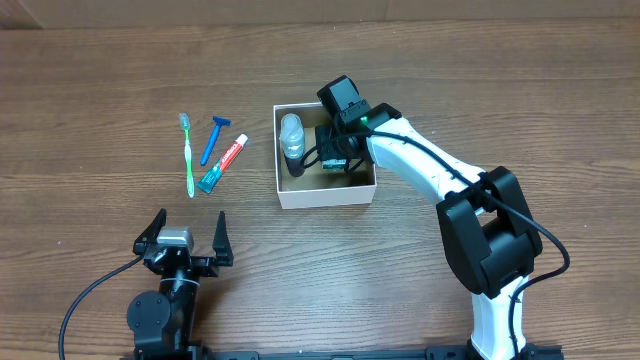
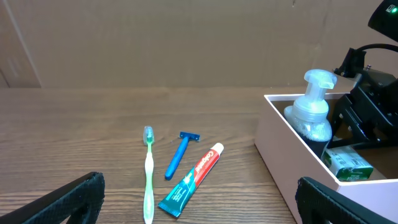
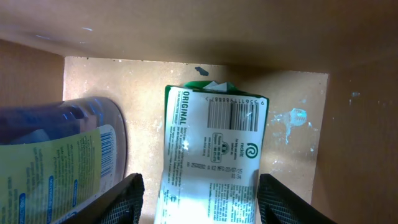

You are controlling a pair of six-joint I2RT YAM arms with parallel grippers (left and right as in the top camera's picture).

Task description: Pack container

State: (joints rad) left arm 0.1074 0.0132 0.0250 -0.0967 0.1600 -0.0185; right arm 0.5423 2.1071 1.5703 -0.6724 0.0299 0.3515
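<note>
The container (image 1: 325, 195) is a square white box with a tan inside, at mid-table; it also shows in the left wrist view (image 2: 292, 168). A clear pump bottle (image 1: 291, 135) (image 2: 314, 115) stands in its left part. My right gripper (image 1: 335, 150) reaches down into the box. Its fingers (image 3: 199, 199) are open on either side of a green-and-white packet (image 3: 211, 143) (image 2: 348, 165) lying on the box floor (image 3: 292, 118), with a gap on the left side only. The bottle's label (image 3: 56, 149) is to its left. My left gripper (image 1: 187, 232) (image 2: 202, 202) is open and empty near the front edge.
Left of the box lie a green toothbrush (image 1: 189, 155) (image 2: 148, 174), a blue razor (image 1: 211, 140) (image 2: 179, 154) and a toothpaste tube (image 1: 223, 164) (image 2: 191, 180), side by side on the wooden table. The box walls hem in the right gripper.
</note>
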